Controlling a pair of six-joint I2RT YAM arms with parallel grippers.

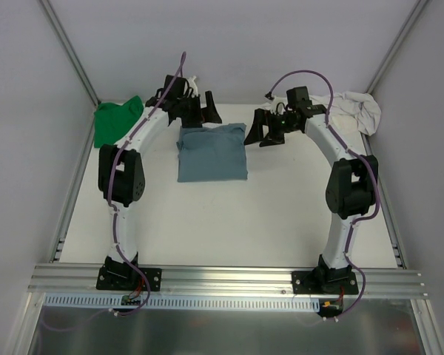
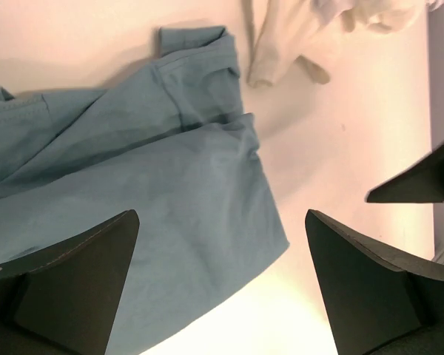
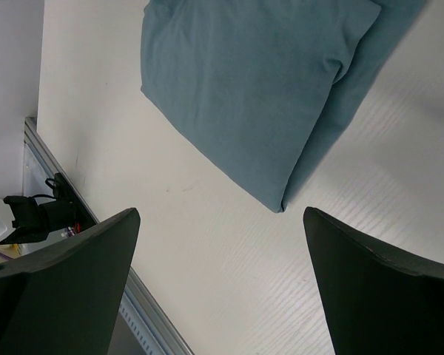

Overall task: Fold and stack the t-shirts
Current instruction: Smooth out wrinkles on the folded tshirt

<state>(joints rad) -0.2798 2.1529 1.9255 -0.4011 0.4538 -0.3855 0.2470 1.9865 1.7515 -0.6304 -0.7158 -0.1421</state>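
Top external: folded blue tee (image 1: 212,154) near both jaws, spread wide.

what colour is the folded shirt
The folded shirt is slate blue, clearest in the right wrist view.

Slate-blue shirt (image 1: 212,155); bright green shirt (image 1: 117,122); cream shirt (image 1: 355,111); all plain; white table (image 1: 229,218).

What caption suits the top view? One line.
Open left gripper and right gripper by folded blue shirt; green shirt, cream shirt bunched.
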